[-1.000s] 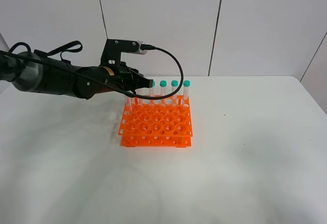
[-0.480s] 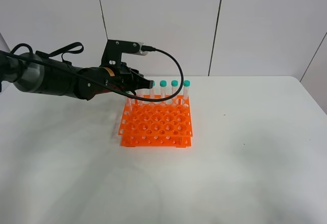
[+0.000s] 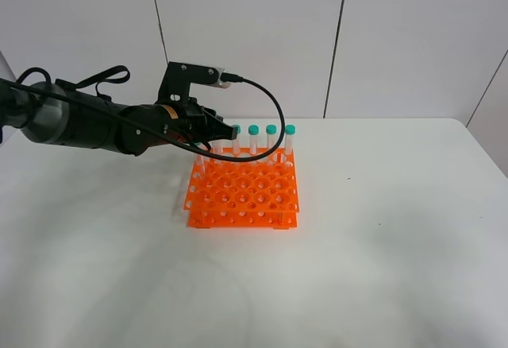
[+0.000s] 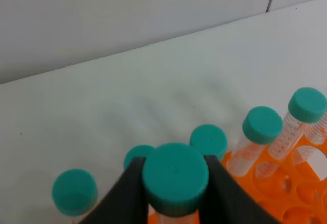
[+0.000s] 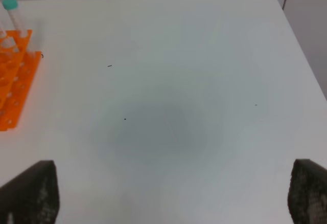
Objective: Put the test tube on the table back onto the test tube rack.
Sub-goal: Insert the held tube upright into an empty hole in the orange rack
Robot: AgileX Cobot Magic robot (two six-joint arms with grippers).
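Note:
My left gripper is shut on the test tube, whose teal cap shows between the two black fingers. In the exterior view the left gripper hovers over the back left corner of the orange test tube rack, and the held tube is mostly hidden by it. Several other teal-capped tubes stand upright in the rack's back row, also seen in the left wrist view. My right gripper is open and empty above the white table. It is out of the exterior view.
The rack's edge with one capped tube shows at the far side of the right wrist view. A grey panelled wall stands behind the table. The left arm's black cable arcs over the rack's back row.
The left gripper with the tube has not moved. Nothing else has moved either.

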